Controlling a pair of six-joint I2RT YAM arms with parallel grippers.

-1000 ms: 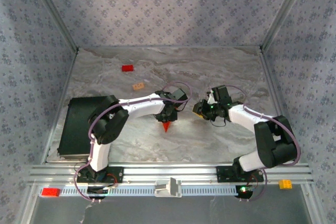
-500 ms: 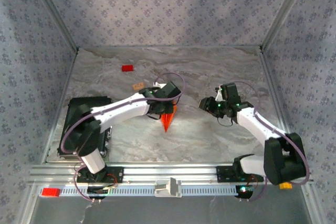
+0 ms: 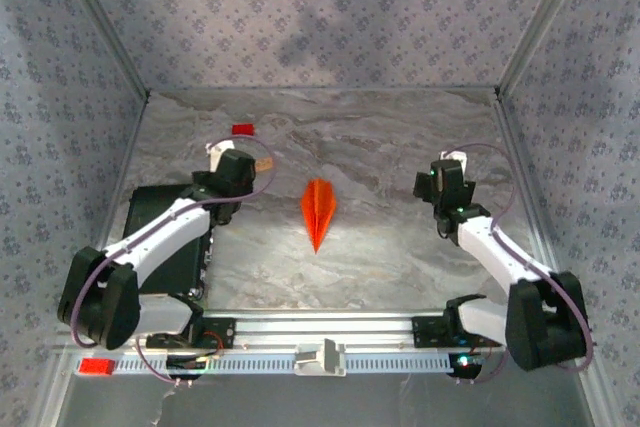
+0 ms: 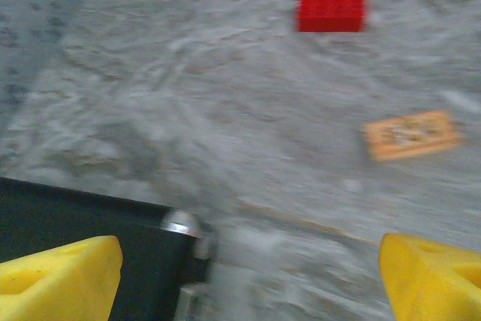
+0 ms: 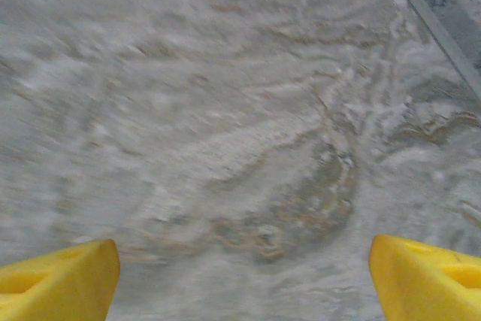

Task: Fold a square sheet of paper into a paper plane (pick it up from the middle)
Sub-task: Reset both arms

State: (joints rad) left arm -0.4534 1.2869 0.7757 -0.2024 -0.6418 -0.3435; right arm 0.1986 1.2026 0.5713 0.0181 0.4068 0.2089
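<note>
Up top, the camera over the arms shows the paper plane (image 3: 318, 209) lying flat on the grey table (image 3: 400, 127). It is about in the middle, between the two arms. It is a thin orange dart, and its sharp tip points to the near edge. Nothing touches it. The left gripper (image 3: 228, 161) is well off to the left of the plane, by the far corner of a black mat (image 3: 150, 237). The right gripper (image 3: 445, 171) is well off to the right of the plane. A small red block (image 3: 242, 130) sits near the back of the table. A small tan block (image 3: 265, 162) is just beside the left gripper.

Next comes the left wrist camera, which is a bit blurry. The two yellow fingers (image 4: 60, 276) of the left gripper stand far apart at the bottom corners. It is wide open and holds nothing. Past the fingers, the red block is at the top. The tan block is lower down on the right, apart from the red one. A corner of the black mat is at the bottom left, by the left finger.

Last is the right wrist camera. The right gripper's yellow fingers (image 5: 56, 280) also stand far apart, so it is wide open with nothing in it. Under it is the grey table with swirly marks. A metal rail (image 5: 432, 16) runs across the top right corner.
</note>
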